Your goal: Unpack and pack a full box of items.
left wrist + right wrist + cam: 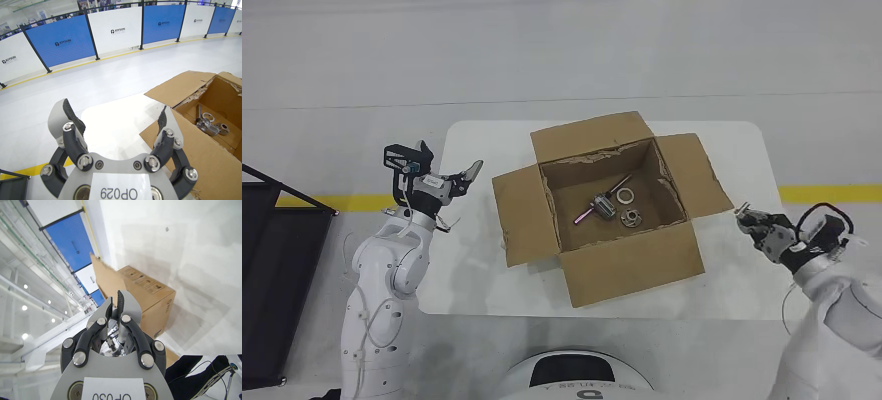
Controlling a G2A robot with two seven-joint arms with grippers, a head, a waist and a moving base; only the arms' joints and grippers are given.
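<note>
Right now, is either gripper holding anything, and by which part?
Nothing held: left gripper is open and empty; right gripper is shut, nothing visible in it.

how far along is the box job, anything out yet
Done: the box has its flaps open. In hand: nothing; the left end effector is open beside the box, the right end effector shut and empty. To do: shaft, ring and flange lie inside, not yet unpacked.

Upside-down code label (pixel 118 186) on left end effector (pixel 115 106) housing; second code label (pixel 113 389) on right end effector (pixel 115 295). Logo lettering on fence panels (pixel 60 43) beyond the former; handling symbols (pixel 143 282) on box (pixel 157 306) side ahead of the latter.
</note>
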